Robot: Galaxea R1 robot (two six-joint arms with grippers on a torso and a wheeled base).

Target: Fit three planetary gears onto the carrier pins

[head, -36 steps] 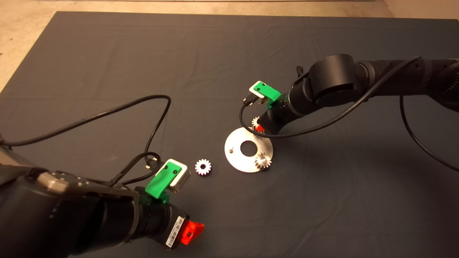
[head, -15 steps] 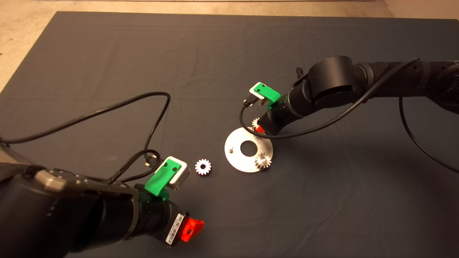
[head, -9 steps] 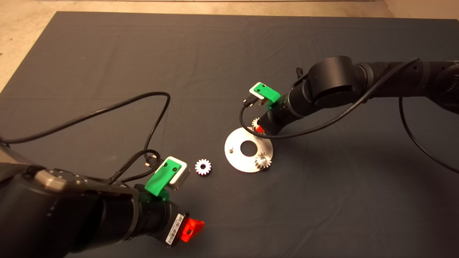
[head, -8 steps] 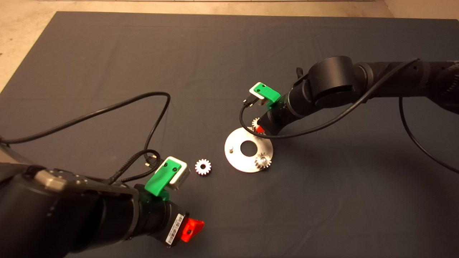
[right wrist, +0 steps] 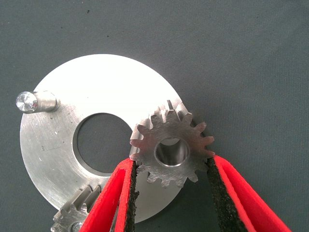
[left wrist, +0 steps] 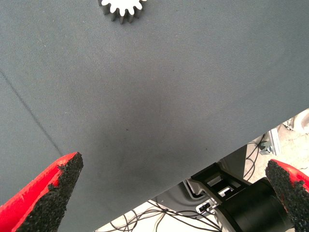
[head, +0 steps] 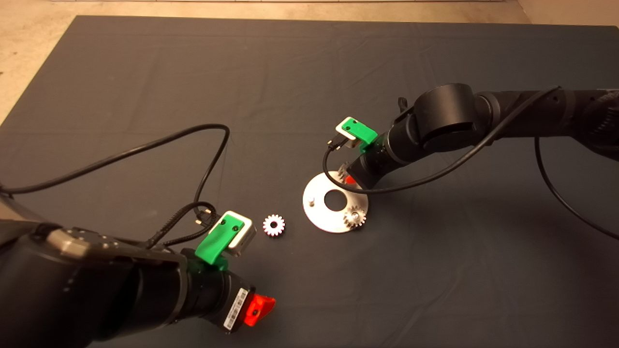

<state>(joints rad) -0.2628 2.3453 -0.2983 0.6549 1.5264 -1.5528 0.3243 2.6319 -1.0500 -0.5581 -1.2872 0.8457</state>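
Observation:
The silver carrier disc [head: 319, 212] lies mid-mat. One dark gear [head: 354, 217] sits on its near-right pin, also seen in the right wrist view [right wrist: 72, 218]. The left pin [head: 312, 199] is bare and shows in the right wrist view too [right wrist: 29, 102]. My right gripper [head: 346, 177] is shut on a second gear [right wrist: 171, 152], held flat over the disc's [right wrist: 53, 145] far-right edge; the pin under it is hidden. The bright gear [head: 273, 225] lies loose on the mat left of the disc, and shows in the left wrist view [left wrist: 123, 7]. My left gripper [left wrist: 174, 164] is open, low near the front left.
Black cables [head: 208, 159] loop over the mat [head: 145, 72] between the left arm and the disc. The mat's near edge shows in the left wrist view, with the robot's base [left wrist: 251, 203] and floor cables beyond it. Bare floor [head: 29, 38] lies beyond the mat's far left edge.
My right gripper has shifted a little nearer and onto the disc's far-right edge with the gear in it. The left arm and the loose gear have not moved.

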